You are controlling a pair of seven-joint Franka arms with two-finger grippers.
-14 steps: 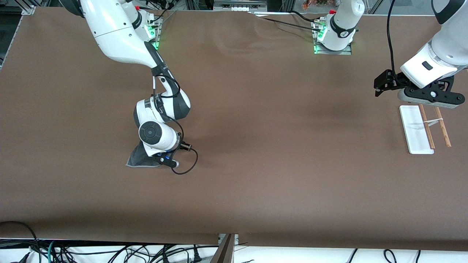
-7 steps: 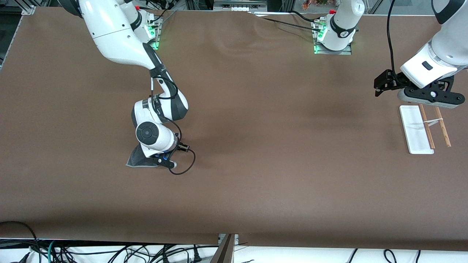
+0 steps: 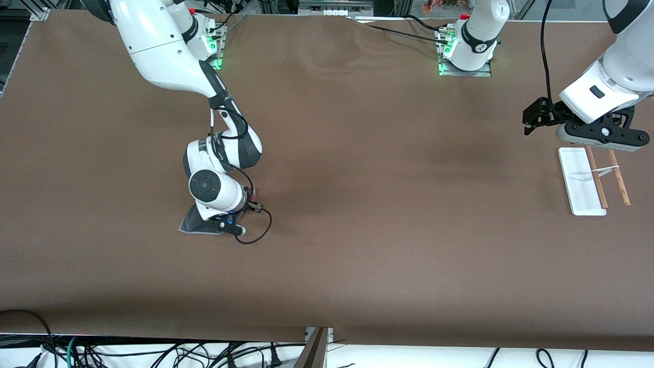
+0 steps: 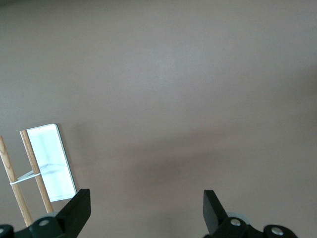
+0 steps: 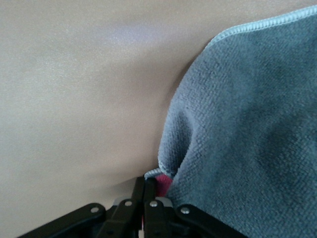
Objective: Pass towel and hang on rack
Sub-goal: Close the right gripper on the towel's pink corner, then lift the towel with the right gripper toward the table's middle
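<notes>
Right gripper point(image 5: 144, 191) clamped on an edge fold of the towel point(image 5: 247, 124), down at the table point(image 3: 357, 204). Grey cloth spreads away from the jaws, flat on the table at the right arm's end. Rack point(image 3: 582, 181) sits well apart, toward the left arm's end. Left gripper point(image 4: 146, 208) waits spread wide, empty, over bare table just beside the rack. Likely next: lift and carry toward it.

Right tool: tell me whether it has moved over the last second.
Yes. The right tool, shut on the towel, has shifted slightly toward the right arm's end of the table, away from the rack.
</notes>
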